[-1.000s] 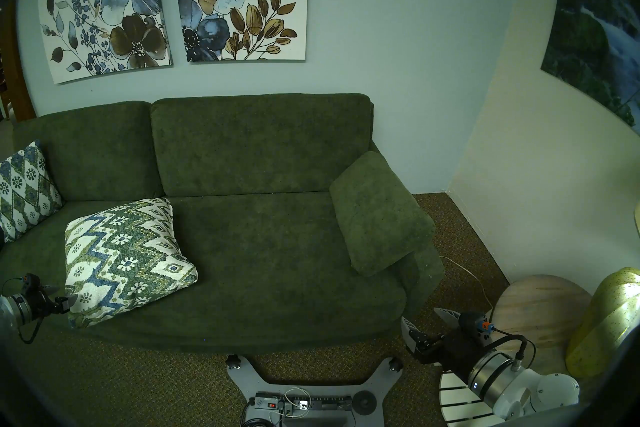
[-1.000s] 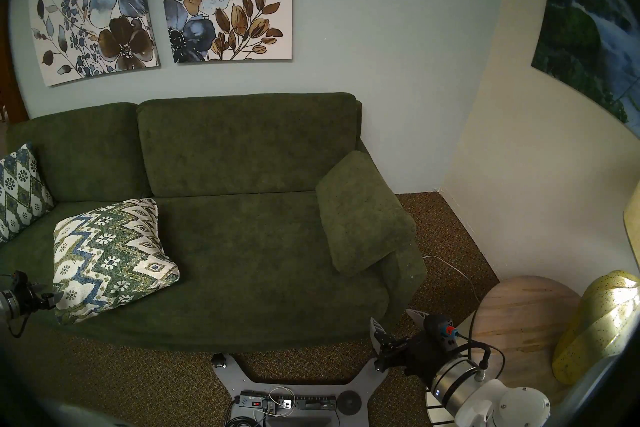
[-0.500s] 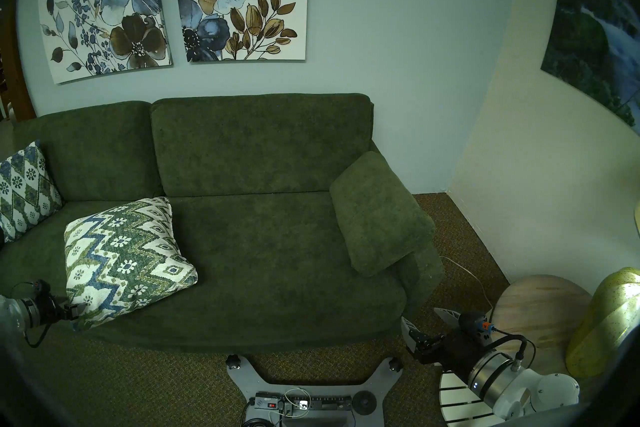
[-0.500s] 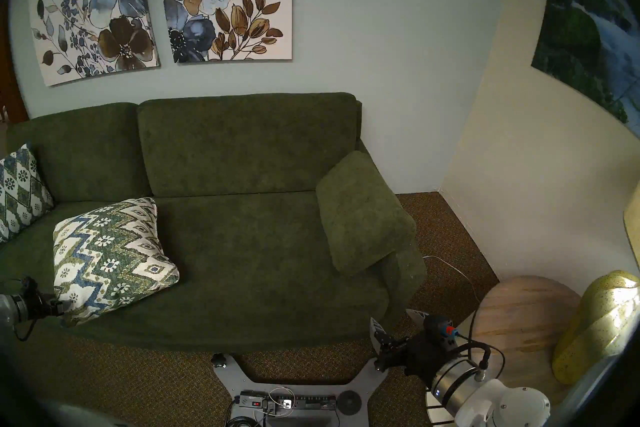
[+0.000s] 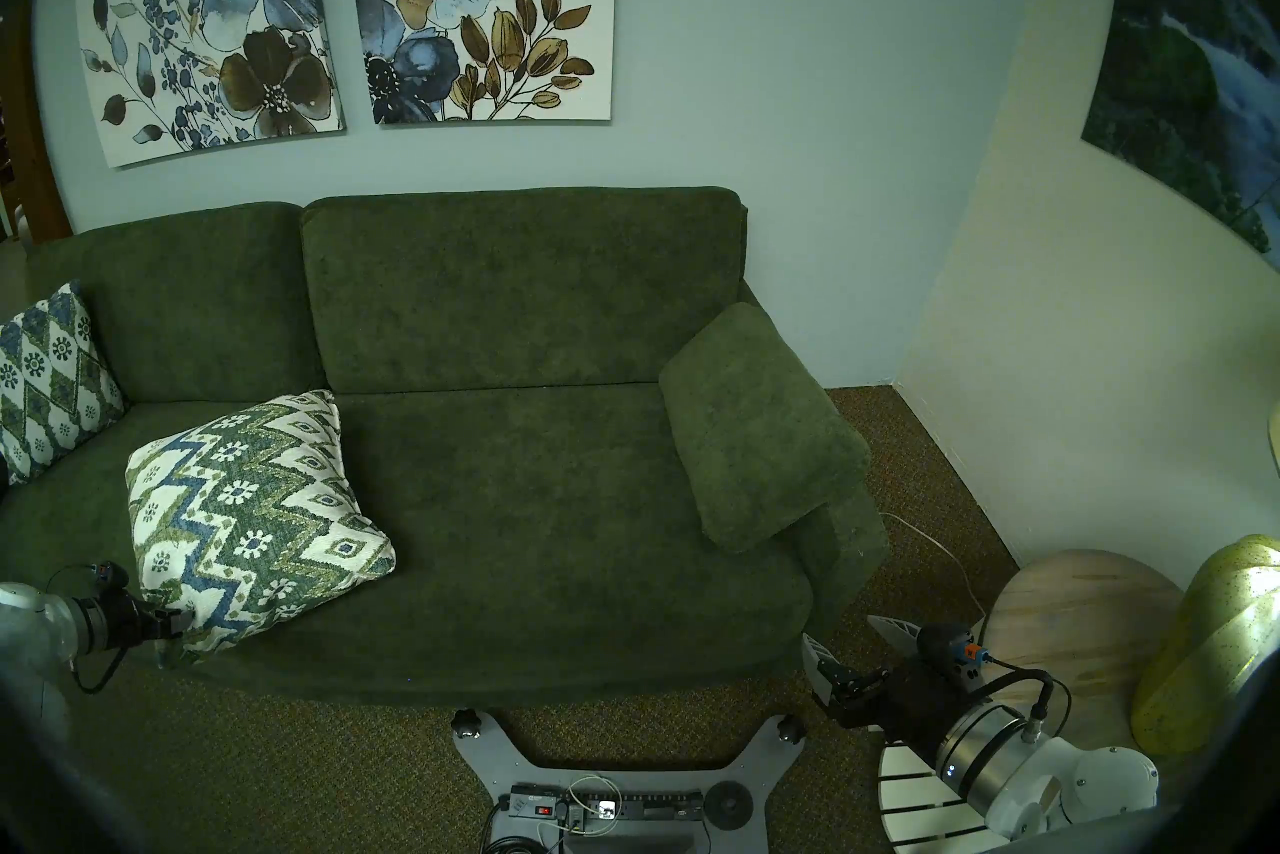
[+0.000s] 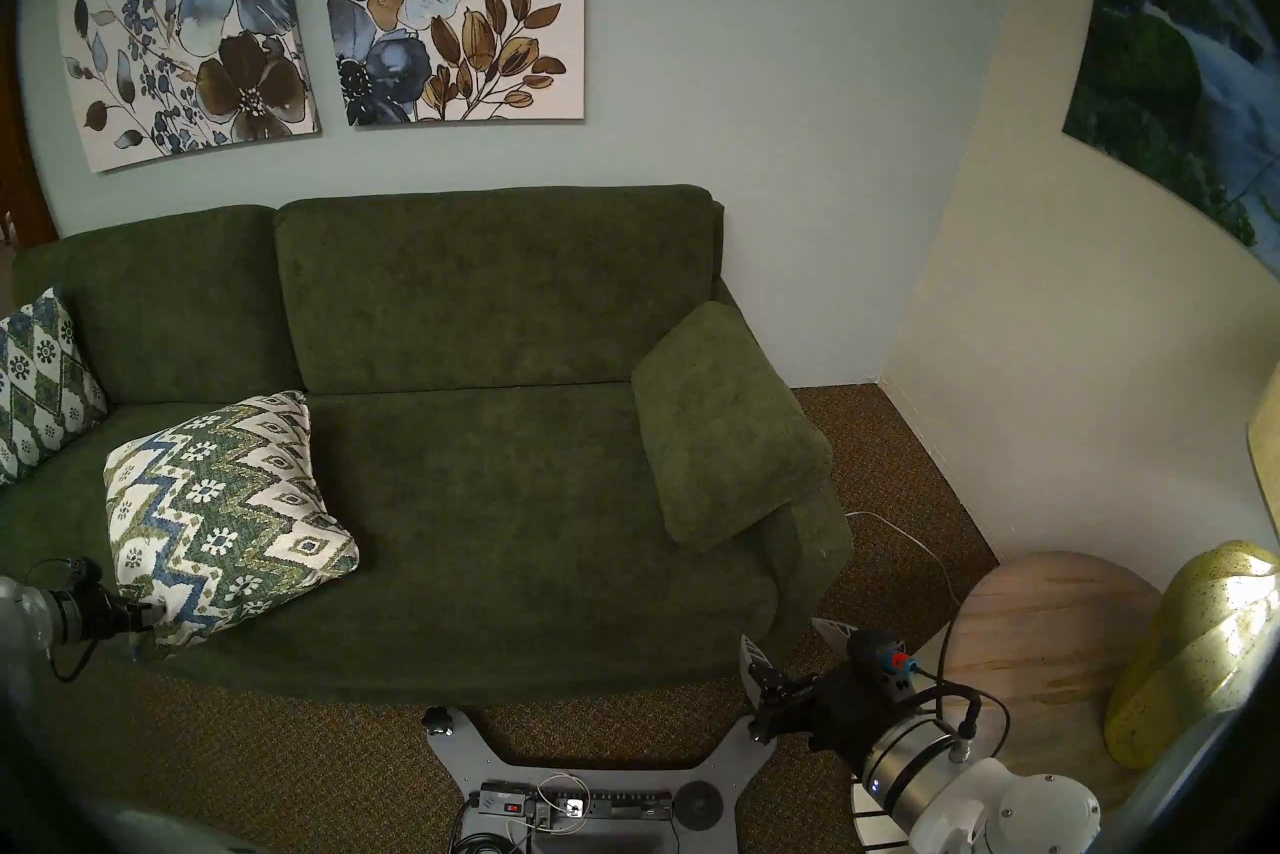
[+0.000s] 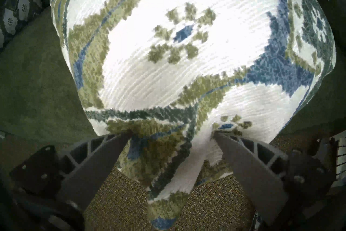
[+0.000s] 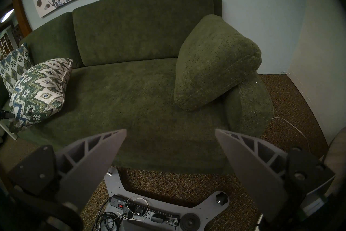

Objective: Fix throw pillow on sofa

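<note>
My left gripper (image 7: 171, 136) fingers (image 7: 97, 161) look matt grey plastic, ribbed; the throw pillow (image 7: 168, 52) is coarse woven cloth. The sofa (image 5: 526, 485) is matt, napped green fabric, the carpet (image 5: 291, 783) rough and nubby. My base plate (image 5: 734, 762) is smooth grey metal.

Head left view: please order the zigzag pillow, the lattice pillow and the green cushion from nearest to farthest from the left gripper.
1. Zigzag pillow: its front corner is at the left gripper.
2. Lattice pillow: sofa's left end, behind.
3. Green cushion: on the right armrest, far across.

Diamond-lattice pillow (image 5: 48, 378), plain green cushion (image 5: 758, 426), floral wall prints (image 5: 346, 0).
</note>
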Tool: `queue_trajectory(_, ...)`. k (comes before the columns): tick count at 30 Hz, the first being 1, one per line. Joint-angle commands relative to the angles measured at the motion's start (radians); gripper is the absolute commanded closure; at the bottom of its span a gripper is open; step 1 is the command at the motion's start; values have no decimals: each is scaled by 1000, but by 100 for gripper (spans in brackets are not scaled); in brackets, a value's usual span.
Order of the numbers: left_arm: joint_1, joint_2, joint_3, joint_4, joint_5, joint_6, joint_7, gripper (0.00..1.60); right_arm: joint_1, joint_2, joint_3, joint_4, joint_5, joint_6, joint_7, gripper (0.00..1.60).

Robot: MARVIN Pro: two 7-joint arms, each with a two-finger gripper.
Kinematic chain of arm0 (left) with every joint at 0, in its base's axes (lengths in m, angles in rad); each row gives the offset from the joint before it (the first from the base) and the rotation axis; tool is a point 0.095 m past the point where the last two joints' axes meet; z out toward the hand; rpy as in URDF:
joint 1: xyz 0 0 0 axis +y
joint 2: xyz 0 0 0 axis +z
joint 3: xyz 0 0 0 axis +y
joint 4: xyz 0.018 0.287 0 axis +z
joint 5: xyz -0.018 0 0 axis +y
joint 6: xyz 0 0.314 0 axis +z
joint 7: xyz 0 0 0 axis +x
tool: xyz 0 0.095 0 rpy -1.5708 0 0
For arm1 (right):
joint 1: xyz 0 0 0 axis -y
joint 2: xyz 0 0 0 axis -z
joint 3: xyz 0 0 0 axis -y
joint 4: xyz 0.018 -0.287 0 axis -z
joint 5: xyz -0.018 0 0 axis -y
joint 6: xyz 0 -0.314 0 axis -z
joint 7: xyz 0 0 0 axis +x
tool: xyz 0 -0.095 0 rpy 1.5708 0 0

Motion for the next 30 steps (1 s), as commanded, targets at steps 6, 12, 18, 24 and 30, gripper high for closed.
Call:
queue_trajectory(6,-131,-72,37,-4,30,39,58,91,1,1,0,-9,1,-1,2,0)
queue_trajectory(12,-151,-90,37,23,36,16,84,160,1,0,0,-9,0,-1,3,0)
queue_trajectory(18,-163,-81,5,35,3,-15,19,160,2,0,0,-9,0,-1,3,0)
queue_trajectory(24,-183,-54,-58,-5,-61,-20,-75,160,2,-1,0,-8,-1,-1,4,0)
queue_trajectory(30,-242,-20,-103,-68,-98,-5,-165,160,4,-2,0,-7,-2,-1,3,0)
